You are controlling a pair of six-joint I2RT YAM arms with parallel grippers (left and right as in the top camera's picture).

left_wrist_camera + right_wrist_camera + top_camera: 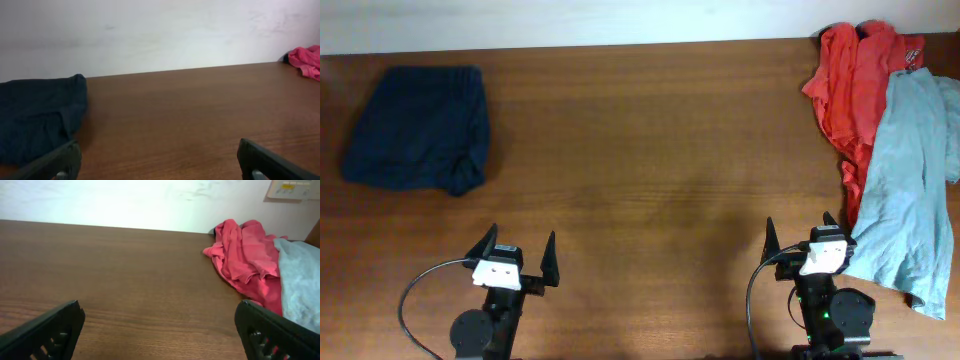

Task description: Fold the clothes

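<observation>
The dark navy-blue shorts [418,128] lie in a compact folded bundle at the table's far left; they also show at the left of the left wrist view [37,117]. My left gripper [522,243] is open and empty near the front edge, well in front of and to the right of the shorts; its fingers frame bare wood in its wrist view [159,160]. My right gripper [800,226] is open and empty at the front right, with bare wood between its fingers [160,330].
A red garment [855,80] lies crumpled at the far right, seen also in the right wrist view [242,255] and the left wrist view [306,60]. A pale blue-grey shirt [910,190] lies partly over it, close to my right gripper [300,280]. A white wall runs behind the wooden table [660,150].
</observation>
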